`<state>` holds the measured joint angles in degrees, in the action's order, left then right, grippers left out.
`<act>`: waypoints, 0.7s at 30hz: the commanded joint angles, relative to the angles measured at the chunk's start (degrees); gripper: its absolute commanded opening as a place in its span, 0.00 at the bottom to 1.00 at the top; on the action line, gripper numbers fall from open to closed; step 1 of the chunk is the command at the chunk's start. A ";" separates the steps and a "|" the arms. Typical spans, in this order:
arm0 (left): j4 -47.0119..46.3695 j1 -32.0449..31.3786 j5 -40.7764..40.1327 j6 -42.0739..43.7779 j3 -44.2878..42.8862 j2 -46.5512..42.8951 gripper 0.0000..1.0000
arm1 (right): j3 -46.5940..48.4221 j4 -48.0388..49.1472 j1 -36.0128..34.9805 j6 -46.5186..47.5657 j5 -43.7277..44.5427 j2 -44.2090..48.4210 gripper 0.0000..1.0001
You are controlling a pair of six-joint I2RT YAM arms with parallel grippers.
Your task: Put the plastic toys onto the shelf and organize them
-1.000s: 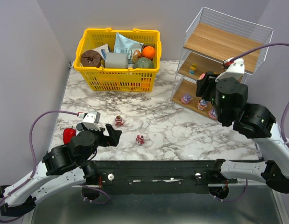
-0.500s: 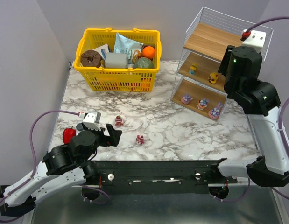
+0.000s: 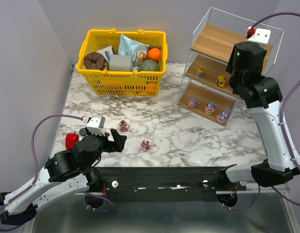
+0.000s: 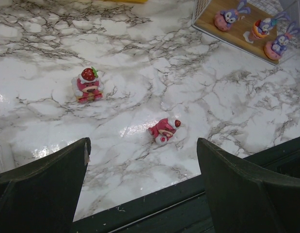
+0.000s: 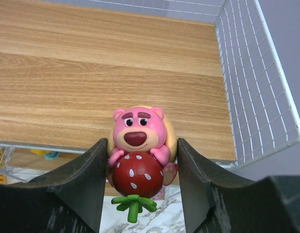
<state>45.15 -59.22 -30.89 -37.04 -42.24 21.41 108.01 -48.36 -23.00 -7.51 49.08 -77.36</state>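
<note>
Right gripper (image 5: 140, 167) pinching pink bear toy (image 5: 138, 138); shelf top board (image 5: 116, 73) just ahead, seemingly below. Advance past front wire (image 5: 38, 144), lower till base seats, then release. Left gripper (image 4: 142, 145) spread, idle.

Black joint housings (image 3: 246, 63), white link covers (image 3: 273, 131), looping purple cables (image 3: 43, 131), red plug (image 3: 250, 32), dark tool fingers (image 4: 237, 184)

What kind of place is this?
Likely a robotics lab bench, not a home: two arms bolted to a marble-look table, with a staged basket and small shelf.
</note>
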 commanded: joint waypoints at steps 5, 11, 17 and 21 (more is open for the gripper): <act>-0.41 0.16 -0.13 0.47 0.58 0.56 0.99 | -2.62 2.39 4.10 -1.10 -3.28 1.16 0.42; -0.32 0.16 -0.22 0.30 0.67 0.56 0.99 | -4.38 2.48 7.88 -2.77 -6.44 1.51 0.45; -0.23 0.16 -0.22 0.21 0.67 0.56 0.99 | -4.74 2.48 10.52 -3.30 -8.38 1.16 0.53; -0.23 0.16 -0.31 0.12 0.67 0.56 0.99 | -3.69 2.13 11.84 -3.65 -9.35 0.37 0.55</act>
<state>45.17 -59.22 -30.89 -37.06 -42.24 21.71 104.62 -43.83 -12.75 -11.14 40.66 -75.64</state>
